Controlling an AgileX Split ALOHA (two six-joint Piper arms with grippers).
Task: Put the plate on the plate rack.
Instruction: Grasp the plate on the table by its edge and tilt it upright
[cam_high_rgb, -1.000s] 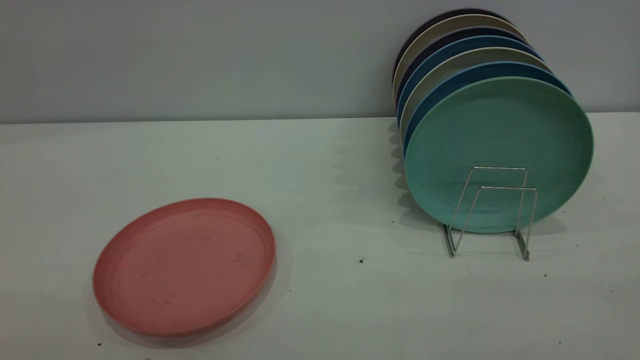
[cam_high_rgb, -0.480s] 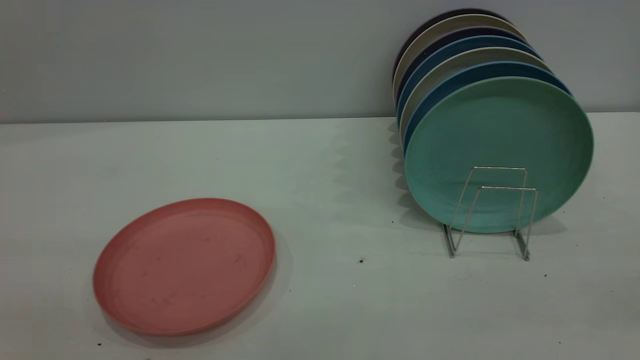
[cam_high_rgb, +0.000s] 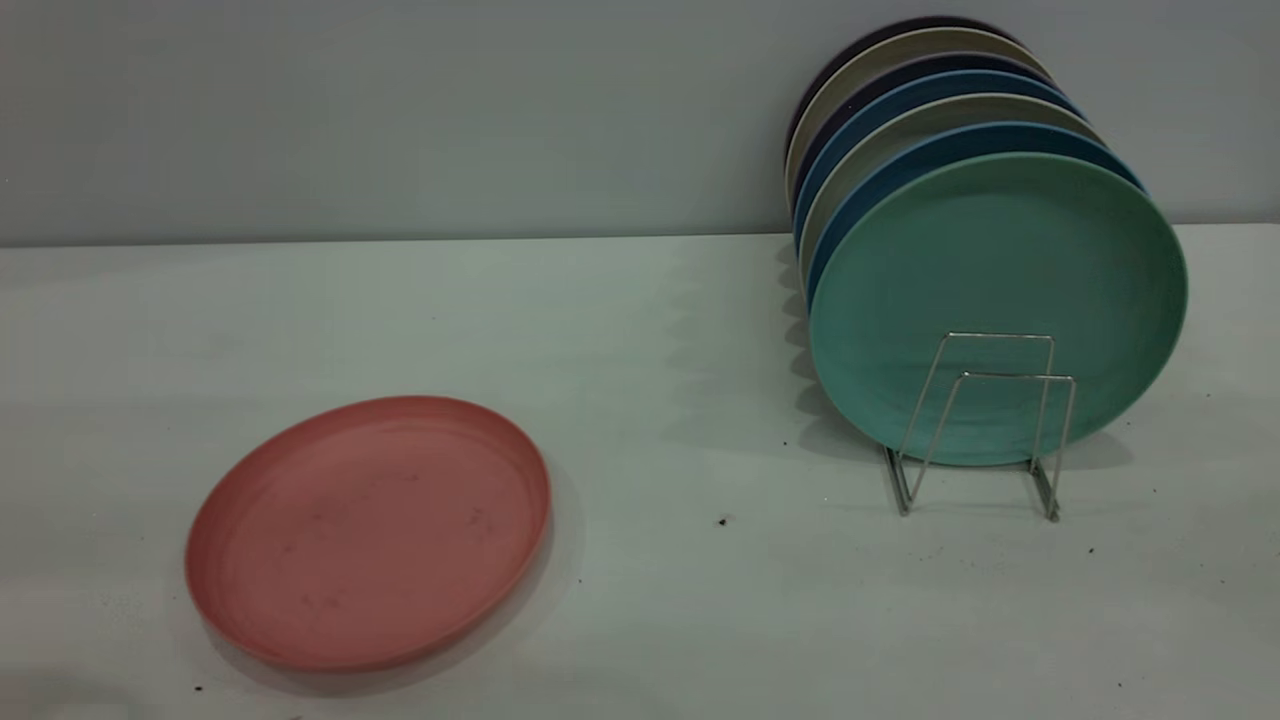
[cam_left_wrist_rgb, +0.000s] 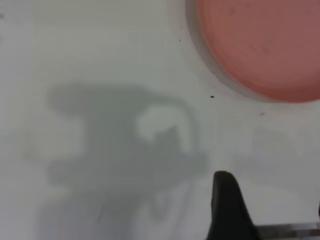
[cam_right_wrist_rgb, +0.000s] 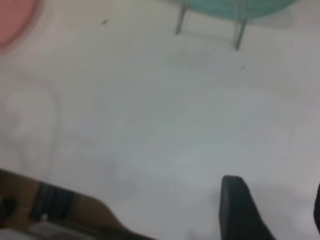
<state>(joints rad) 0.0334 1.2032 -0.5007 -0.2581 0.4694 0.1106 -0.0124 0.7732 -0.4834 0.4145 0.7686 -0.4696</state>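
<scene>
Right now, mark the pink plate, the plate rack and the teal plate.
pink plate (cam_high_rgb: 368, 530), exterior view, centre of its face.
plate rack (cam_high_rgb: 1000, 338), exterior view, top bar of a front loop.
teal plate (cam_high_rgb: 990, 260), exterior view, upper face.

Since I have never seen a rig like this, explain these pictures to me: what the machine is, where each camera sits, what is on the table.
This is a two-armed robot at a table. The wide picture comes from a camera facing it; neither arm shows there. The other two come from cameras on the wrists, looking down past dark fingertips of the left gripper and, likewise, of the right. A pink plate lies flat on the table. To its right, a wire plate rack holds a green plate and others upright. Nothing is held.
</scene>
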